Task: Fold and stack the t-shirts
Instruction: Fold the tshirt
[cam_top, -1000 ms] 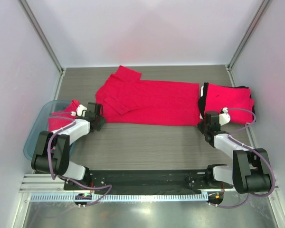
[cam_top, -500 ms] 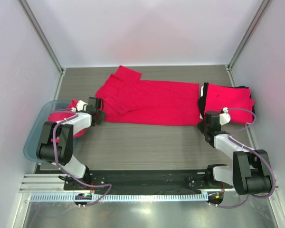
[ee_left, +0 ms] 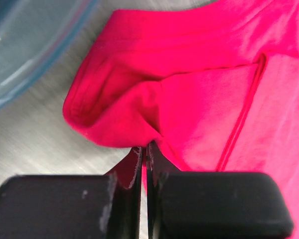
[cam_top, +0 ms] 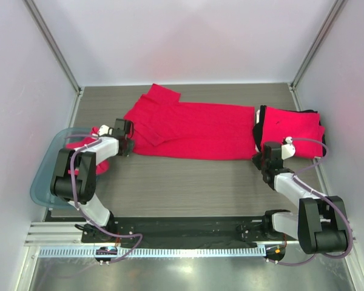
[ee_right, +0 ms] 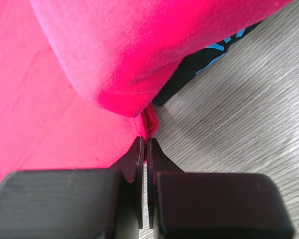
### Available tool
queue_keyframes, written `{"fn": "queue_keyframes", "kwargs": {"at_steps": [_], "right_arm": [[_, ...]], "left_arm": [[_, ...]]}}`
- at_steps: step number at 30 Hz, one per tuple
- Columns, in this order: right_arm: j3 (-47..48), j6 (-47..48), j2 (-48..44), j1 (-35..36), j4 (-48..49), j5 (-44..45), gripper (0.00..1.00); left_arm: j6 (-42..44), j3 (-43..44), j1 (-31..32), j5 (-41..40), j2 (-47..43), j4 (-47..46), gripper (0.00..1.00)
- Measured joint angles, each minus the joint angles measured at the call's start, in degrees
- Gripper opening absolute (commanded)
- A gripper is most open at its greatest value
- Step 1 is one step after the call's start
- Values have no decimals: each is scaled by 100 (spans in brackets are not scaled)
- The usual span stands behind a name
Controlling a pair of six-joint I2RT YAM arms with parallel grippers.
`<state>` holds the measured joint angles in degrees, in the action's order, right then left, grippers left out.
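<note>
**Two robot arms pinching a flat red t-shirt at both ends**

From above, across the middle of the frame: a bright red spread t-shirt (cam_top: 188, 130), flat on a grey wood-grain counter (cam_top: 188, 182), one sleeve turned in at its left end. Just beside its right end, at the right of the frame: a red folded t-shirt (cam_top: 291, 128) on top of a dark garment (cam_top: 259, 124). At the far left: a see-through teal bin (cam_top: 41, 188) with more red cloth (cam_top: 71, 145) in it.

Left arm (cam_top: 70, 176) stretched to the lower left corner of the spread t-shirt. In the left wrist view, left jaws pressed fully together, a bunched, rolled corner of the spread t-shirt nipped between the tips; bin rim at the upper left of that view.

Right arm (cam_top: 318, 221) stretched to the lower right corner of the spread t-shirt. In the right wrist view, right jaws likewise fully together, a thin red edge of cloth caught between the tips. Above them, the rounded fold of the folded t-shirt, with the dark garment and its blue print peeking out underneath.
</note>
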<state>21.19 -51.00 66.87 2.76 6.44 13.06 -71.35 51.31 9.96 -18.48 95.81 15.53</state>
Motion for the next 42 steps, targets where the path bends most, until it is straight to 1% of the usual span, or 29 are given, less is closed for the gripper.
{"fn": "queue_keyframes", "kwargs": {"at_steps": [4,7,11,13,16,20,22,25,28,33,36,39,42], "right_arm": [[-11,37,-42,0,-2,-39,1],[-11,96,-149,0,-7,-70,1],[-7,116,-455,0,-79,-85,1],[120,114,-555,0,-308,-107,1],[599,120,-562,2,-791,-129,1],[1687,149,-520,4,-1379,-170,1],[2159,175,-551,4,-1499,-170,1],[2269,205,-754,4,-1578,-164,1],[1996,247,-1045,4,-1897,-168,1],[1091,264,-1366,7,-2256,-271,1],[503,260,-1604,7,-2527,-337,1],[155,240,-1862,4,-2710,-341,1],[-52,197,-2140,4,-2804,-341,4]], "left_arm": [[140,-118,0,-52,-319,323,0],[267,-273,0,-136,-887,516,0],[501,-330,4,-319,-1867,726,0],[612,-262,4,-455,-2199,852,0],[734,52,7,-616,-2343,1228,0],[898,1071,7,-708,-2214,1917,0],[962,1467,7,-728,-2208,2044,0],[1045,1604,7,-726,-2361,2118,0],[1058,1196,9,-625,-2592,2238,0],[1034,-168,44,-437,-2973,2269,0],[1029,-835,98,-289,-3185,2295,0],[1027,-1270,136,-199,-3488,2282,0],[1027,-1626,181,-160,-3862,2223,0]]}}
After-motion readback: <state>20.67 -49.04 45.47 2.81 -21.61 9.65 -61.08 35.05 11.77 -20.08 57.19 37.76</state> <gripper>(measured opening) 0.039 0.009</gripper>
